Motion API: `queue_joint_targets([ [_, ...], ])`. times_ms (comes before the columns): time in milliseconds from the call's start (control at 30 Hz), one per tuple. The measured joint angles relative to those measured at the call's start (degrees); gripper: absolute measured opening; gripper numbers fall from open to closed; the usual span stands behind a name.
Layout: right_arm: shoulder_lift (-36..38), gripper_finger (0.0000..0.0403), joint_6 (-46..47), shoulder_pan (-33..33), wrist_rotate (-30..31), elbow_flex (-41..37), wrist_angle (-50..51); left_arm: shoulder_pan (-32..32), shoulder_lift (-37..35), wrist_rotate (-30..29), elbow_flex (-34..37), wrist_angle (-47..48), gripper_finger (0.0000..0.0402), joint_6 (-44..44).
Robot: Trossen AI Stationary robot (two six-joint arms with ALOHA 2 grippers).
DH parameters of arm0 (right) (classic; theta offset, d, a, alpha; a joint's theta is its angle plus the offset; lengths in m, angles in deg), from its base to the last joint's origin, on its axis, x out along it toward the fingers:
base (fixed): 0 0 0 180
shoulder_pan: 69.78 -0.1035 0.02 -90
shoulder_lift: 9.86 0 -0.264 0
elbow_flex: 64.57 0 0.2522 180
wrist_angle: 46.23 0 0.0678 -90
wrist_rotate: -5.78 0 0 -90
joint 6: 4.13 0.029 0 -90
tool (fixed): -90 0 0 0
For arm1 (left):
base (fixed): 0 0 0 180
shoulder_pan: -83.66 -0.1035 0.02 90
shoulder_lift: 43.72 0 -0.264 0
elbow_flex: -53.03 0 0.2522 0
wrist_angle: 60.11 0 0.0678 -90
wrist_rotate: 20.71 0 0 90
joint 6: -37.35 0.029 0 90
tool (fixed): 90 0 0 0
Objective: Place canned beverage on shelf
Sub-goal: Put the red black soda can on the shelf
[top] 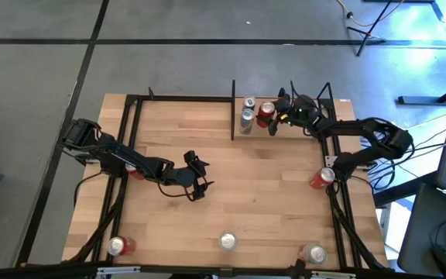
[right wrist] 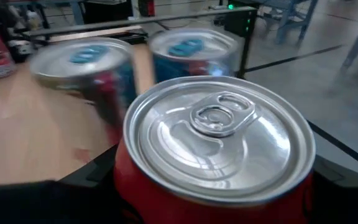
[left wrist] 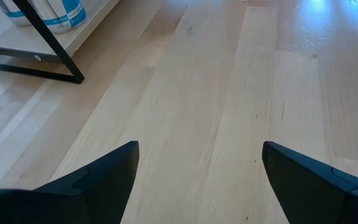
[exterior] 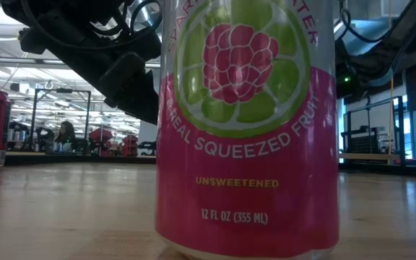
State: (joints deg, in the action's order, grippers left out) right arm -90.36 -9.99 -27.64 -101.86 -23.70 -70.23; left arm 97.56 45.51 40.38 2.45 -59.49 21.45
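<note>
My right gripper (top: 272,118) is shut on a red can (top: 265,112) with a silver top (right wrist: 219,134), at the shelf (top: 300,132), the plank bay between black uprights at the table's far edge, just right of centre. Two silver-topped cans (top: 248,103) (top: 246,118) stand on the shelf just left of it; in the right wrist view they are blue-sided (right wrist: 82,65) (right wrist: 194,50). My left gripper (top: 200,180) is open and empty over the middle of the table, fingers wide apart (left wrist: 197,180). My right gripper pinches the red can's side wall (right wrist: 126,165) between its two fingers, one finger (right wrist: 92,174) on each side just under the top rim. The fingers come about level from the table's right side. The can is upright; whether its base is on the shelf is hidden.
Loose cans stand about: a red one (top: 324,178) at the right edge, one (top: 135,172) under my left arm, three along the near edge (top: 118,246) (top: 228,242) (top: 313,253). A pink raspberry can (exterior: 248,123) fills the low view. A black upright (top: 233,108) bounds the shelf.
</note>
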Motion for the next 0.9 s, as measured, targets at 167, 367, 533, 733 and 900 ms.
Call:
queue_joint_targets([
  [167,-2.35,0.0278,0.16,-0.07,0.02,0.00,-2.08,-0.01,0.00,0.00,0.00,-0.01,0.0334,0.00],
  [367,-4.07,0.0278,-0.45,-0.07,-0.03,0.11,-3.47,0.01,0.00,0.01,0.00,-0.01,0.0334,0.02],
  [533,-4.07,0.0326,-0.92,-0.14,-0.03,0.11,-3.44,0.01,0.00,0.02,0.00,-0.03,0.0334,0.02],
  [733,-2.95,0.0383,-0.72,-0.14,-0.98,0.17,-4.76,0.00,0.00,0.02,0.00,-0.03,0.0334,0.02],
  [900,3.06,0.0396,-1.32,-0.12,-1.55,1.22,0.41,0.00,0.00,0.22,0.00,-0.01,0.0334,0.02],
])
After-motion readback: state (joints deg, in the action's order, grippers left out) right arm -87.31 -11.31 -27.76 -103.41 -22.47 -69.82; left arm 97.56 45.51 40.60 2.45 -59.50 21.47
